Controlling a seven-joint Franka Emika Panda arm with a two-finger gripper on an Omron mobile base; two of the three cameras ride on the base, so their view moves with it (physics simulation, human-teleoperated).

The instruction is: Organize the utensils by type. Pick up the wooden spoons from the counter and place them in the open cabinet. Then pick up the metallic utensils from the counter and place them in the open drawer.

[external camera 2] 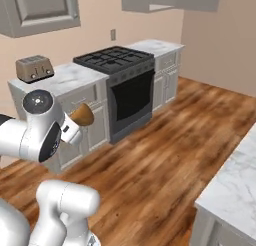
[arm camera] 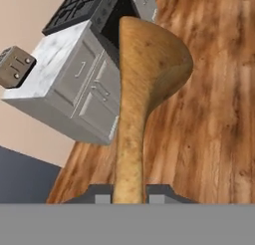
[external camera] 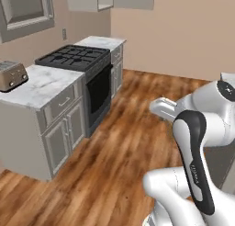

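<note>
My gripper [arm camera: 128,196] is shut on the handle of the orange-brown wooden spoon [arm camera: 144,74]. Its round bowl points away from the hand, over the wood floor. In the right base view the spoon's bowl [external camera 2: 83,115] sticks out of the hand [external camera 2: 71,131], held in the air in front of the white marble counter [external camera 2: 70,77]. The left base view has the arm's white end [external camera: 161,108] over the floor, right of that counter [external camera: 41,85]. A wall cabinet [external camera: 94,0] above the stove's far side looks open. The metallic utensils and the open drawer are out of view.
A toaster [external camera: 11,76] stands on the counter's left end, and a black stove [external camera: 75,57] with its oven sits beside it. A second marble counter [external camera 2: 235,185] lies at the near right. Wood floor [external camera 2: 165,140] stretches between them.
</note>
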